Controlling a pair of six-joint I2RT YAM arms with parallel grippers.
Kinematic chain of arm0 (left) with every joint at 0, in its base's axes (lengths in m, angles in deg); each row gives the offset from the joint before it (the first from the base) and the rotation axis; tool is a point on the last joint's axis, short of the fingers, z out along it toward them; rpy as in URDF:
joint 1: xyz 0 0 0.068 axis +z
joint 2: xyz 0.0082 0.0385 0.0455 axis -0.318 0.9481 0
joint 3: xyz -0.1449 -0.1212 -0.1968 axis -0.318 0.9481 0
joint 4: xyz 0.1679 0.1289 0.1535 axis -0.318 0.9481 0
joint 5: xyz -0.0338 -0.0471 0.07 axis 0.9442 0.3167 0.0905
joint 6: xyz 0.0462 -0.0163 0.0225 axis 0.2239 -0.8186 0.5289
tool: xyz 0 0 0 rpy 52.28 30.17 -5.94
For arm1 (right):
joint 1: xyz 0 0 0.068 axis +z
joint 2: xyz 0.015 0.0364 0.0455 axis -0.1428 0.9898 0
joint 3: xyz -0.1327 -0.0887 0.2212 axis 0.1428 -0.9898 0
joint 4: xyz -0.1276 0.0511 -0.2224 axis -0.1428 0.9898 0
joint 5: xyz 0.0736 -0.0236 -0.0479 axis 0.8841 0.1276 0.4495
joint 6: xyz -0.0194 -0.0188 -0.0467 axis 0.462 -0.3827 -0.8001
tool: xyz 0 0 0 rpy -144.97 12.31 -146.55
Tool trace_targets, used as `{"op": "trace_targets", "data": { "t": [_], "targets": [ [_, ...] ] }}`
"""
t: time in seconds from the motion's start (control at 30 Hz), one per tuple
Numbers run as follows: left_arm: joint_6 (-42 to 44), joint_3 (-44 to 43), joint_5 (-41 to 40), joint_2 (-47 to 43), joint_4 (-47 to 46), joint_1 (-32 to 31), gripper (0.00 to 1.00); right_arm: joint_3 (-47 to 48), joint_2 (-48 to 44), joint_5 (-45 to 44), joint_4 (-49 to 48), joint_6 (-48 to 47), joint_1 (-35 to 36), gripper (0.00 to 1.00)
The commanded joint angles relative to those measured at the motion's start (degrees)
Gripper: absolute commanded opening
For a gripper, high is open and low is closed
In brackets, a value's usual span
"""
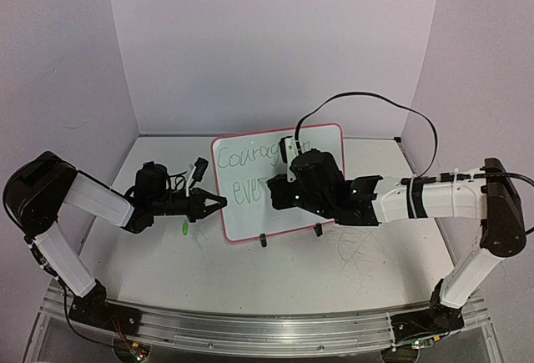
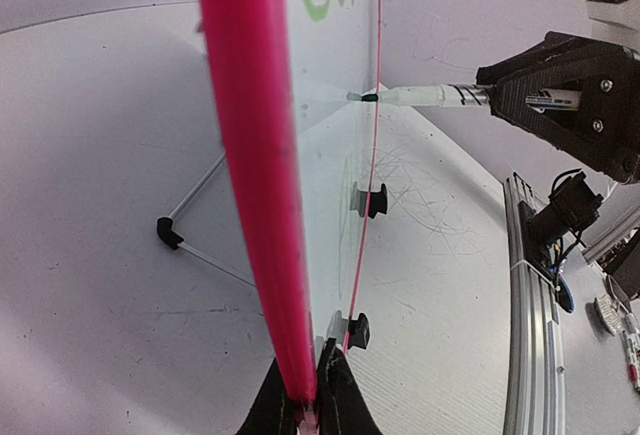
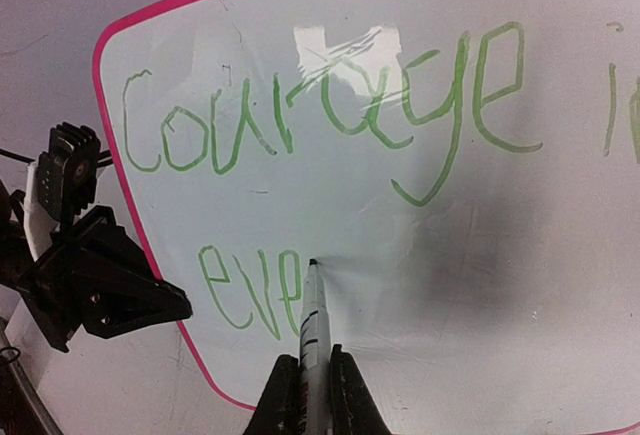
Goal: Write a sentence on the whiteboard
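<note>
The whiteboard (image 1: 250, 213) stands tilted on its two black clip feet in the middle of the table, pink rim all round. My left gripper (image 1: 219, 204) is shut on the board's left edge; in the left wrist view the rim (image 2: 250, 155) runs down between its jaws (image 2: 308, 407). The sentence (image 3: 330, 105) so reads "Courage in" on the upper line and "eve" below, in green. My right gripper (image 3: 312, 380) is shut on a white marker (image 3: 312, 325), whose tip touches the board just right of "eve". From the side, the marker (image 2: 420, 97) meets the board's face.
A small green cap (image 1: 183, 228) lies on the table below my left gripper. Grey scribble marks (image 1: 359, 250) cover the tabletop right of the board. A wire stand leg (image 2: 190, 245) props the board from behind. A black cable (image 1: 375, 100) arcs over my right arm.
</note>
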Motion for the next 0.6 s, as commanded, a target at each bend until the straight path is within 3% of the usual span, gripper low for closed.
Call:
{"op": "trace_targets", "data": {
  "t": [0.0, 0.57],
  "targets": [
    [4.0, -2.0, -5.2, -1.9, 0.6, 0.3, 0.0, 1.2, -0.6, -1.6, -0.3, 0.7, -0.4, 0.0],
    [4.2, -2.0, -5.4, -1.8, 0.6, 0.3, 0.0, -3.9, -0.8, 0.7, 1.6, 4.7, 0.4, 0.0]
  ]
}}
